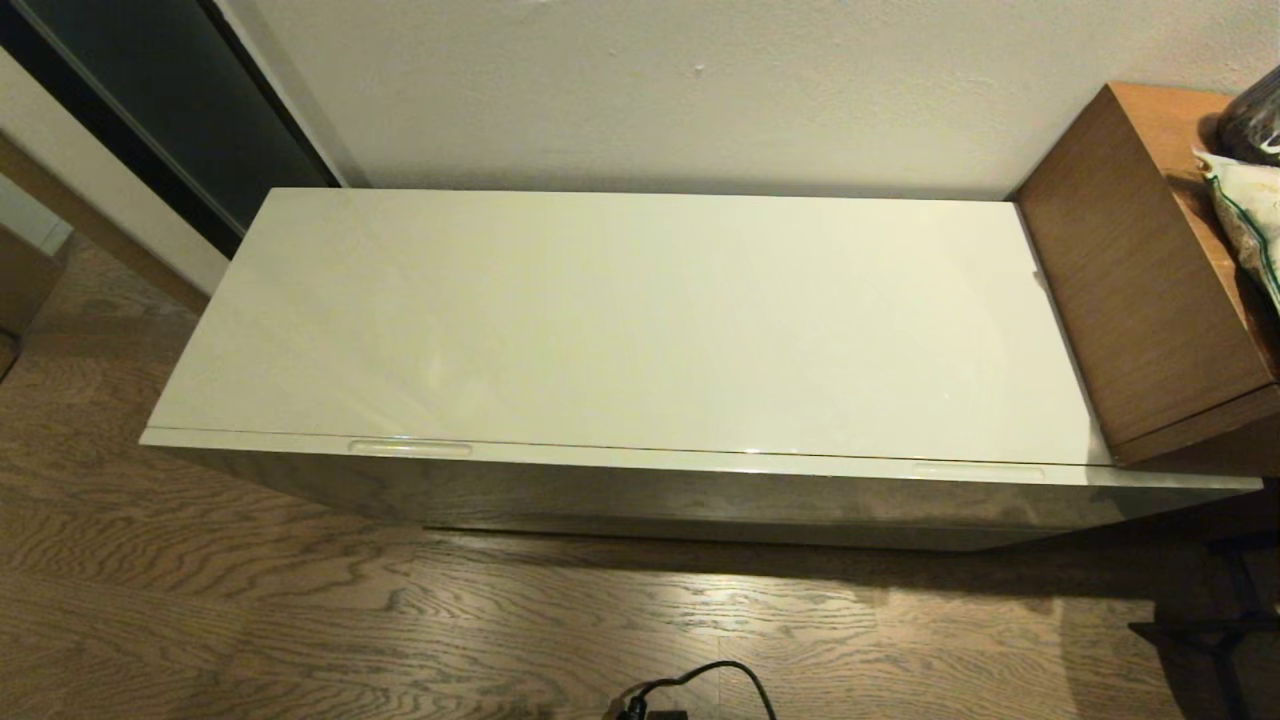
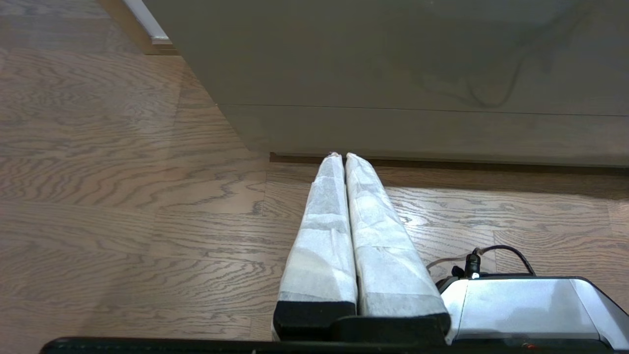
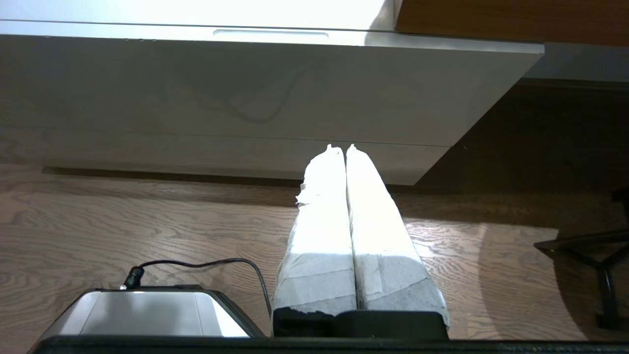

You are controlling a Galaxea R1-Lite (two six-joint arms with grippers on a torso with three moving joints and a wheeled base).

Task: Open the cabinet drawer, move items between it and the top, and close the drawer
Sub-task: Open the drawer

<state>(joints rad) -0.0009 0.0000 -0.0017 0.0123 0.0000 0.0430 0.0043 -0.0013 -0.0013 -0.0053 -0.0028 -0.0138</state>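
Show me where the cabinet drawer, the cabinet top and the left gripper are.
cabinet drawer (image 3: 196, 83): right wrist view, on its smooth shut front.
cabinet top (image 1: 620, 320): head view, on the middle of the bare glossy slab.
left gripper (image 2: 342, 156): left wrist view, at the tips of its shut white-wrapped fingers, low over the floor.

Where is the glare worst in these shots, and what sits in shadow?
Right wrist view: the top and the right gripper fingers are washed out. Head view: soft sheen on the top, drawer front dark. Left wrist view: evenly lit, left gripper clear, shadow under the cabinet.
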